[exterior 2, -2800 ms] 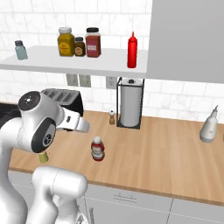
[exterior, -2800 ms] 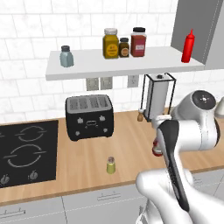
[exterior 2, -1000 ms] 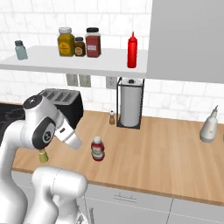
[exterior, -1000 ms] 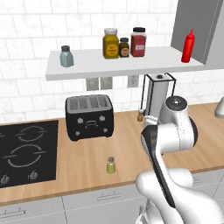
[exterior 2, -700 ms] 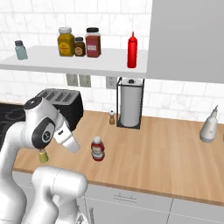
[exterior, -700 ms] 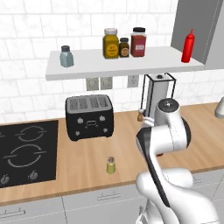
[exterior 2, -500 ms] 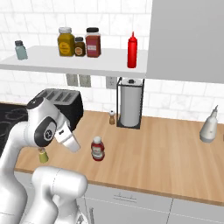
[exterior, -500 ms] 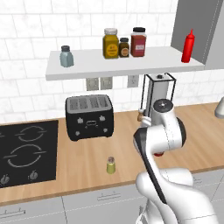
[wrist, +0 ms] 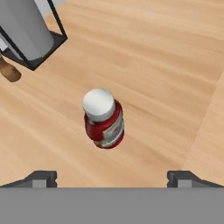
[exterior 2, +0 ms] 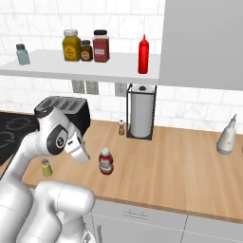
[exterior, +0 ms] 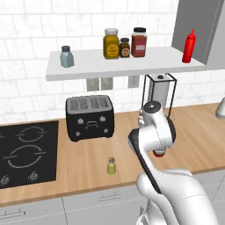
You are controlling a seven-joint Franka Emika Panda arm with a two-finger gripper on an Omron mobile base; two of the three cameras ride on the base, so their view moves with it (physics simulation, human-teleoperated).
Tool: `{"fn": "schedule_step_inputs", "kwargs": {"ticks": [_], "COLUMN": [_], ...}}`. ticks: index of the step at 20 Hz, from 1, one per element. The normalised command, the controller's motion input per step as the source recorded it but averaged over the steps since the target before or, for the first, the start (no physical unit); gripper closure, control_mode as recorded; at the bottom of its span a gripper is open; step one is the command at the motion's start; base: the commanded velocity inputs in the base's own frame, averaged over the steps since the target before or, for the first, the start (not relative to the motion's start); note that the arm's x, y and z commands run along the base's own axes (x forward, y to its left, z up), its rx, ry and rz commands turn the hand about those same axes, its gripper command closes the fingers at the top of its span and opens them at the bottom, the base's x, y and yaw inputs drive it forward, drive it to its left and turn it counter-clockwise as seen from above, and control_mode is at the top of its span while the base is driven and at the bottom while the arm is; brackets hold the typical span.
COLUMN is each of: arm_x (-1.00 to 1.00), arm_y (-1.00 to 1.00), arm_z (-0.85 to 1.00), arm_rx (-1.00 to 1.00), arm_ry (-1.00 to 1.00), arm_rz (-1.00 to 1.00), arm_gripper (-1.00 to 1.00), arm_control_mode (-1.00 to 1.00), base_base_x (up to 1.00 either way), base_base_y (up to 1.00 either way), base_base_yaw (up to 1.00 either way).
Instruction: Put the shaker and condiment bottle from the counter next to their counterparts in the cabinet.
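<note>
We see a long light-wood counter (exterior 2: 190,166) with grey drawer fronts, a white tiled wall behind it, and a white shelf (exterior: 127,66) joined to a tall grey cabinet panel (exterior 2: 204,42).

On the counter: a black hob (exterior: 26,154) at the left end, a black toaster (exterior: 90,116) beside it, a paper-towel holder (exterior 2: 141,111) against the wall with a tiny brown shaker (exterior 2: 121,127) just left of it, and a pale bottle (exterior 2: 226,135) far right.

The yellow-green shaker (exterior: 111,165) stands upright near the counter's front edge, in front of the toaster, apart from everything. The red bottle (exterior 2: 106,161) with white cap stands upright mid-counter, in front of the towel holder; in the left base view the arm mostly hides it.

On the shelf: a blue-grey shaker (exterior: 66,56) at the left, three jars (exterior: 119,43) in the middle, a red squeeze bottle (exterior 2: 143,54) by the cabinet panel.

The gripper (wrist: 111,177) hovers to the left of the red bottle, looking down at its cap. Both fingertips (wrist: 43,176) sit wide apart at the bottom of the hand view, the bottle between and beyond them, not touched. The fingers are spread and hold nothing.
</note>
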Motion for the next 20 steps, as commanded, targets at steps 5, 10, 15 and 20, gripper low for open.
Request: {"fn": "schedule_step_inputs", "kwargs": {"ticks": [5,10,15,20], "arm_x": [0.46,0.31,0.03,0.00], "arm_y": [0.00,0.00,-0.04,-0.12], "arm_z": [-0.45,-0.28,-0.17,-0.16], "arm_rx": [0.00,0.00,0.00,0.00], "arm_ry": [0.00,0.00,0.02,0.03], "arm_rz": [-0.09,-0.10,-0.09,-0.10], "arm_gripper": [-1.00,-1.00,-1.00,-1.00], "arm_control_mode": [-1.00,-1.00,-1.00,-1.00], "base_base_x": [0.00,0.00,0.00,0.00], "base_base_y": [0.00,0.00,0.00,0.00], "base_base_yaw": [0.00,0.00,0.00,0.00]}}
